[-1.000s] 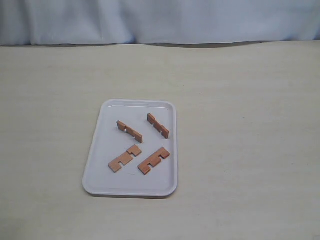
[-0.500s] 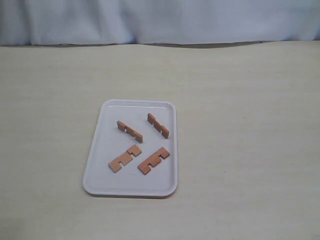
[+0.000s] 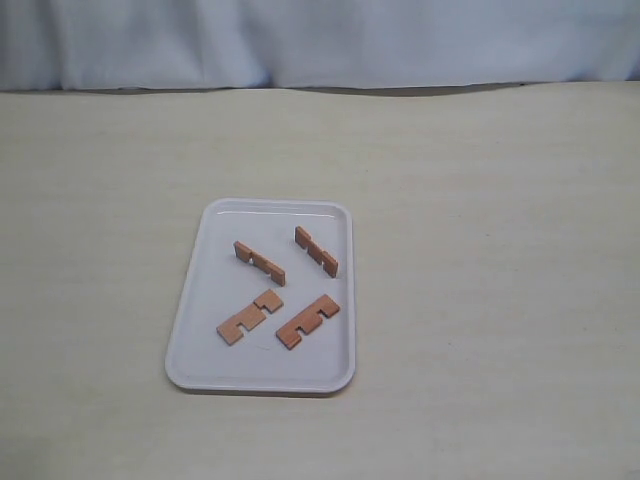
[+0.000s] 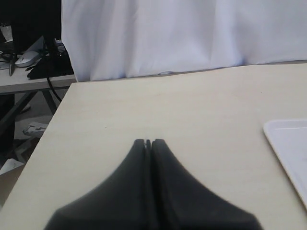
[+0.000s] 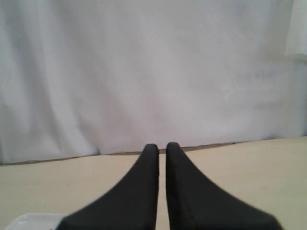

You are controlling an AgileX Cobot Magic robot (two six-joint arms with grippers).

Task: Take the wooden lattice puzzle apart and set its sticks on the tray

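The white tray [image 3: 262,368] lies at the middle of the table in the exterior view. Four reddish-brown notched sticks rest apart on it. Two stand on edge at the back [image 3: 259,262] [image 3: 316,251] and two lie flat at the front [image 3: 248,316] [image 3: 307,321]. No assembled lattice puzzle shows. Neither arm appears in the exterior view. My left gripper [image 4: 148,142] is shut and empty over bare table, with a tray corner [image 4: 288,139] off to one side. My right gripper [image 5: 162,146] is shut with a hairline gap and holds nothing; a tray corner [image 5: 33,221] shows beside it.
The beige table [image 3: 480,250] spreads wide on all sides of the tray. A white curtain [image 3: 320,40] hangs along its far edge. In the left wrist view the table's side edge [image 4: 53,115] drops off toward a cluttered desk [image 4: 29,72].
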